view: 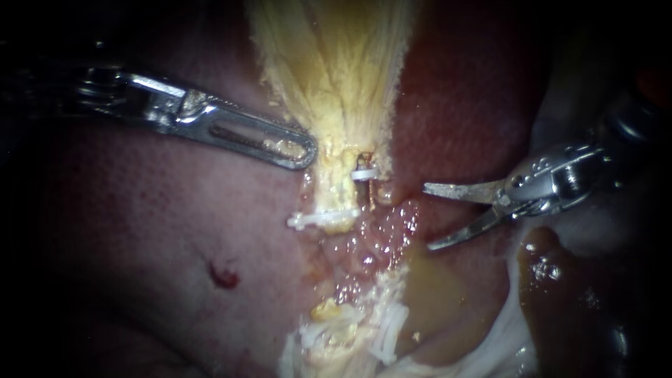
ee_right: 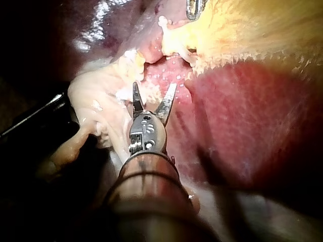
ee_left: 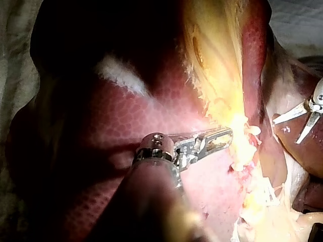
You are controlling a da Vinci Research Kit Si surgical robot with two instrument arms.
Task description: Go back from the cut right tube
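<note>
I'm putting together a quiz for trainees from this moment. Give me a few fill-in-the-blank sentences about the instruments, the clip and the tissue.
1. The right instrument has blades that stand ____, holding nothing.
2. The clip nearest those blades is ____ in colour.
3. The tissue at the tip of the left instrument is pale ____, unlike the red liver.

Missing words: open; white; yellow.
</note>
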